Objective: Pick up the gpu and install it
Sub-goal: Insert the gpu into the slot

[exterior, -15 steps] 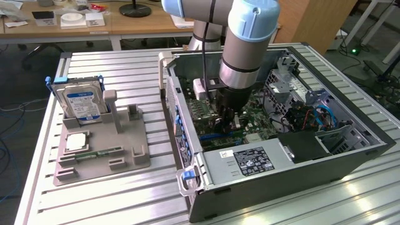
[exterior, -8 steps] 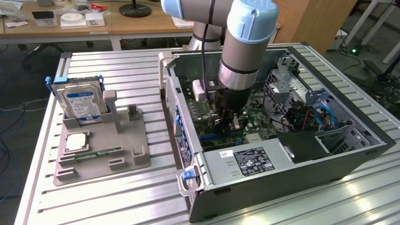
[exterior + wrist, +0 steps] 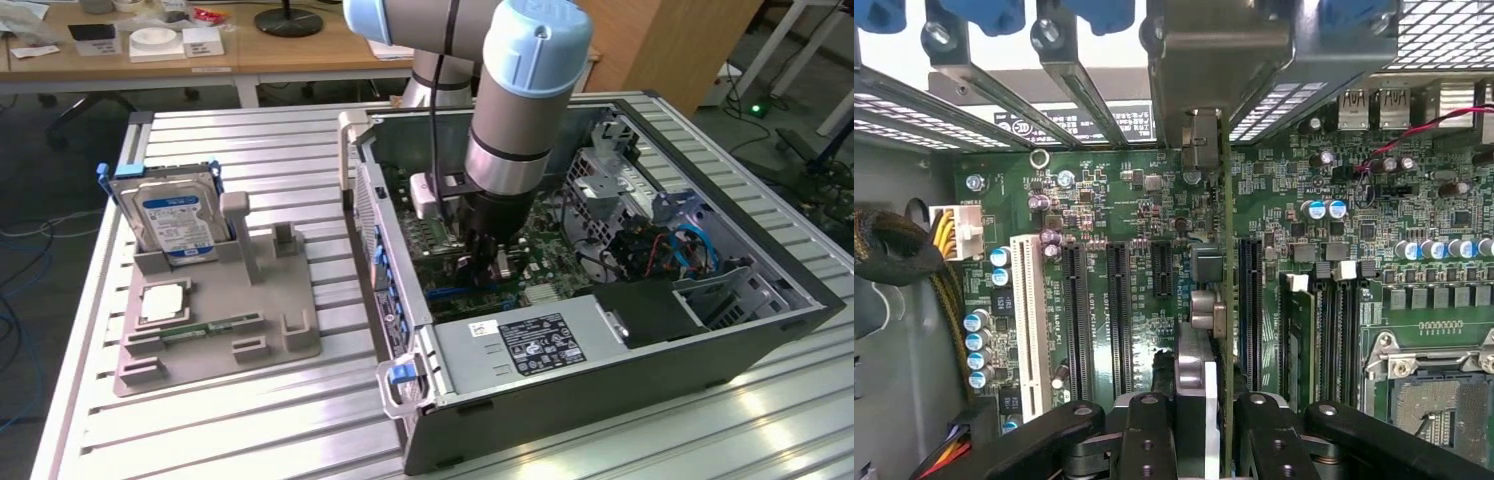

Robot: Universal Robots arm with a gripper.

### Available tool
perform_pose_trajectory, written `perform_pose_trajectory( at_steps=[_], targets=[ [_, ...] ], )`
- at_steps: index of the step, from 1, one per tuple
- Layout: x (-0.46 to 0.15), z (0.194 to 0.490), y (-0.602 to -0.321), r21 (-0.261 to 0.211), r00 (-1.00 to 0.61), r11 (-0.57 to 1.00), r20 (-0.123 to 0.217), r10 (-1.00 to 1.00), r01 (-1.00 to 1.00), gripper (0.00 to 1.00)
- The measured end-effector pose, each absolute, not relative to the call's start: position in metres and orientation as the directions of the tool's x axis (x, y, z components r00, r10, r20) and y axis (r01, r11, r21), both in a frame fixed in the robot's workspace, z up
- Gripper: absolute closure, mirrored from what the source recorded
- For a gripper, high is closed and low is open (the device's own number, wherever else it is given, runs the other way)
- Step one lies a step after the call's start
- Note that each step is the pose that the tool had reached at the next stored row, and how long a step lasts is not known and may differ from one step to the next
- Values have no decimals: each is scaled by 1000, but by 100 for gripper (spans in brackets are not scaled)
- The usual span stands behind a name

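The gpu (image 3: 1206, 300) shows edge-on in the wrist view, a thin green board with a block on one face and its metal bracket (image 3: 1219, 60) toward the case's rear slots. My gripper (image 3: 1199, 420) is shut on it, a black finger (image 3: 1144, 430) on each side. The card stands upright over the green motherboard (image 3: 1124, 190), in line with the long black expansion slots (image 3: 1119, 300). Whether its lower edge sits in a slot is hidden. In the exterior view my gripper (image 3: 481, 262) reaches down into the open computer case (image 3: 747, 340).
On the exterior view's left, a grey holder (image 3: 254, 300) carries a silver hard drive (image 3: 174, 215), a processor (image 3: 158, 303) and a memory stick (image 3: 200, 328). The power supply (image 3: 527, 345) fills the case's near end. Black expansion slots border the card.
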State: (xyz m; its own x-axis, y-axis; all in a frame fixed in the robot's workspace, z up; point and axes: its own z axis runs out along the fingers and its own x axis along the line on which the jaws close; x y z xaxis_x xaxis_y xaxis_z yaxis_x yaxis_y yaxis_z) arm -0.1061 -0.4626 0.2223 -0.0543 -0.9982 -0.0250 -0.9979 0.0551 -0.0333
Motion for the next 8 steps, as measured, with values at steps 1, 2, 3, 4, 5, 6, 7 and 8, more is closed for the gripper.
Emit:
perform_pose_trajectory(
  at_steps=[1,2,3,4,5,6,7,8],
  targets=[
    [-106,222,-463,-33,-54,55,-25,-998,-998,72],
    [-106,222,-463,-33,-54,55,-25,-998,-998,72],
    [-106,222,-463,-33,-54,55,-25,-998,-998,72],
    [-106,222,-463,-33,-54,55,-25,-998,-998,72],
    [-106,222,-462,-33,-54,55,-25,-998,-998,72],
    [-106,222,-462,-34,-55,55,-26,-998,-998,72],
    [-106,222,-461,-33,-55,55,-25,-998,-998,72],
    [-106,222,-460,-33,-54,55,-25,-998,-998,72]
  ],
)
